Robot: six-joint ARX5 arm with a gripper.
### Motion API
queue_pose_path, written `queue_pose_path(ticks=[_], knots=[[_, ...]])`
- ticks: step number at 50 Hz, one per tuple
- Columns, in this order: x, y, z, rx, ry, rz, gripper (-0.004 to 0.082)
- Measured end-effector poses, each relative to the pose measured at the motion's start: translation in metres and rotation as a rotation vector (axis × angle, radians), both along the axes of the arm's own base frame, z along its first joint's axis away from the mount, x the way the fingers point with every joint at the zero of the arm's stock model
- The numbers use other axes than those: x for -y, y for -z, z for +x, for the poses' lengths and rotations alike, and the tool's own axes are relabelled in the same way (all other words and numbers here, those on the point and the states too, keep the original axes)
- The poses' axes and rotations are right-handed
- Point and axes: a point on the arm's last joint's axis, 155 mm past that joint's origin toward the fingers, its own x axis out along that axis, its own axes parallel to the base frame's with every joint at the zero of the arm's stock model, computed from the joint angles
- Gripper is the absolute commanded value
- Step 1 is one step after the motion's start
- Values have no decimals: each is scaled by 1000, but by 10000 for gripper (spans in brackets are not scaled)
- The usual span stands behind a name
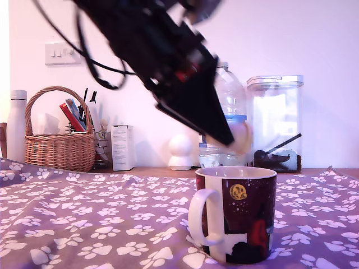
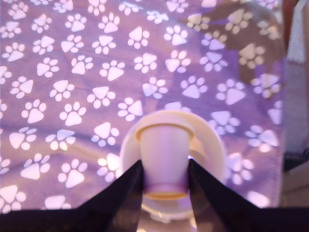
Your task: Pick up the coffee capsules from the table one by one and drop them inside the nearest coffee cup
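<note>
Between my two black fingers [image 2: 116,198], low in the wrist frame, sits one coffee capsule [image 2: 164,162]: pale peach, flanged, pinched at its sides. My gripper [image 2: 165,186] is narrowed on it, and the hold looks firm, though contact is only along two slim edges.

Nearest in the exterior view, at lower right, stands the coffee cup [image 1: 235,213], dark with a white handle and rim, upright on the table [image 1: 84,224] with its purple paw-print cloth. No other capsule shows on the cloth in either view.

Above the cup, right of centre, my gripper [image 1: 233,140] hangs with the capsule [image 1: 241,136] at its tip, pale and blurred. The capsule appears above the rim, toward the cup's far side; I cannot confirm it is squarely over the mouth.

Farther back, along the wall: a wicker basket [image 1: 59,143] at left, a white box [image 1: 122,147], a white round ornament [image 1: 181,150], a water bottle [image 1: 227,95] and a clear canister [image 1: 277,120].

Risks, by my judgement: releasing off-centre would let the capsule strike the rim and bounce onto the cloth. Descending crooked could knock the cup. The wrist view shows the cup's mouth beneath the capsule, which suggests alignment is close.
</note>
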Motion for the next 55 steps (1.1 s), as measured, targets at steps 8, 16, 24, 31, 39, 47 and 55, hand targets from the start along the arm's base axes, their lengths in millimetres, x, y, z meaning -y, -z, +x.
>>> queue_pose_path(ticks=[8, 16, 24, 31, 39, 47, 55], knots=[[-5, 21, -9, -36, 20, 107, 55], [-2, 18, -11, -30, 35, 139, 55], [3, 13, -10, -18, 41, 130, 56], [3, 14, -10, -18, 41, 130, 64], [3, 13, -10, -18, 42, 129, 305], [6, 11, -9, -13, 45, 113, 393], [11, 9, -14, -32, 65, 90, 392]])
